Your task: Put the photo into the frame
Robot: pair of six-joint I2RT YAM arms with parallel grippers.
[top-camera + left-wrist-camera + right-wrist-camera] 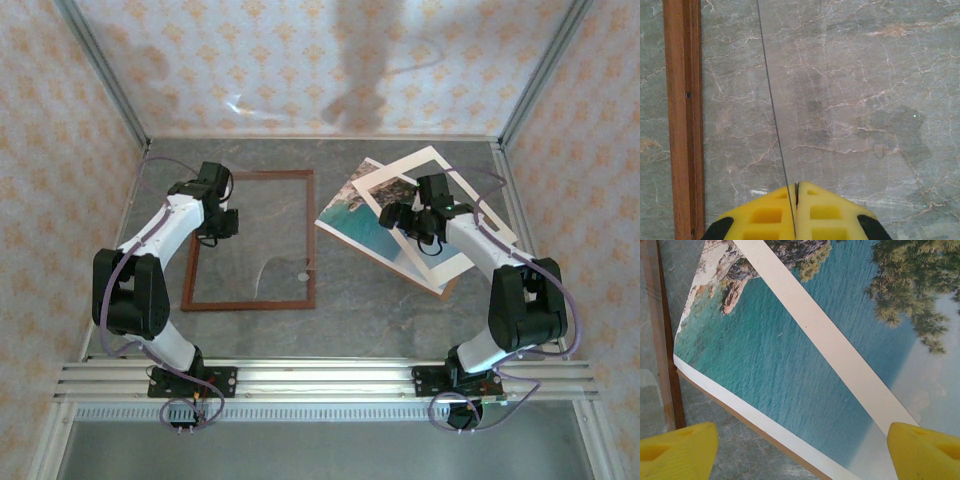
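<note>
- Right gripper: fingers wide apart, hovering over the photo, gripping nothing.
- Left gripper: fingers together, just beside a rail of the frame.
- Progress: the photo lies askew, right of the frame and outside it. Pickup and insertion are both outstanding.
- Markings: no readable writing or brand.

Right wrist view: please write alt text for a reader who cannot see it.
A coast photo of turquoise sea, pale rocks and a dark pine lies over a grey marble table, a cream strip crossing it diagonally. The right gripper stands wide open, its yellow fingers over the near edge; the frame runs reddish-brown along the left.
</note>
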